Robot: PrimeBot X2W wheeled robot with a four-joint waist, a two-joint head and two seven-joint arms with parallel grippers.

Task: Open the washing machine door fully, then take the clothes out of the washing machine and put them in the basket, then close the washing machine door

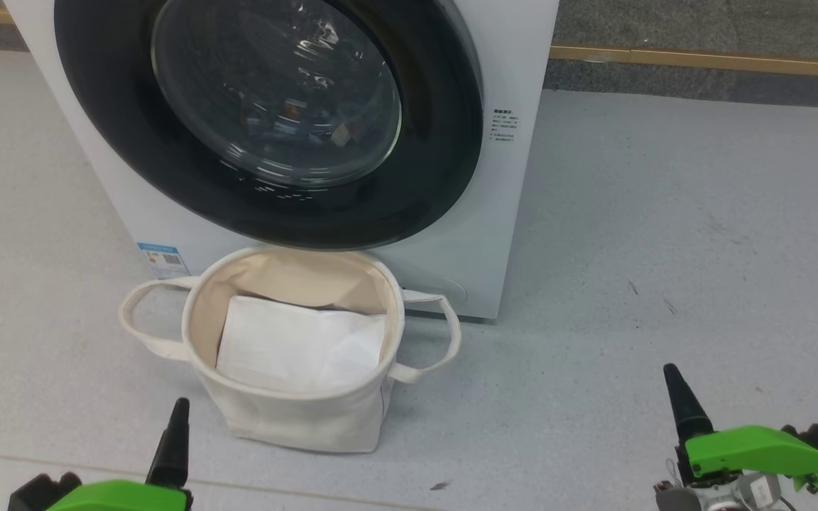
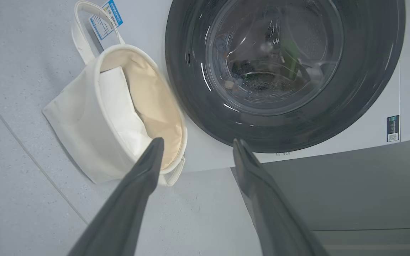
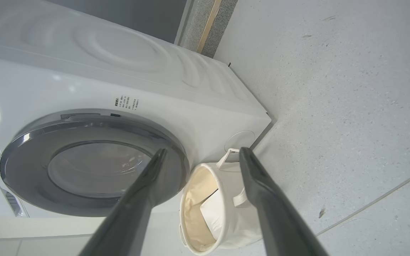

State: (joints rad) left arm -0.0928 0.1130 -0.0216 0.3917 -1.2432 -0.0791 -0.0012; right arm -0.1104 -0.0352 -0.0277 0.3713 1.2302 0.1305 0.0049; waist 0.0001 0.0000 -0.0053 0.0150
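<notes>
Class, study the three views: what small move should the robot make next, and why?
Probably lift the right hand toward the washing machine door: it looks shut, this hand and the left hand are open and empty, and the basket holds just a white sheet.

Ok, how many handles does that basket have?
2. The left handle loops off the basket's left side; the right handle loops off its right side, near the washing machine's lower corner. None seems hidden.

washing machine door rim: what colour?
Glossy black door rim, clearest in the head view.
</notes>
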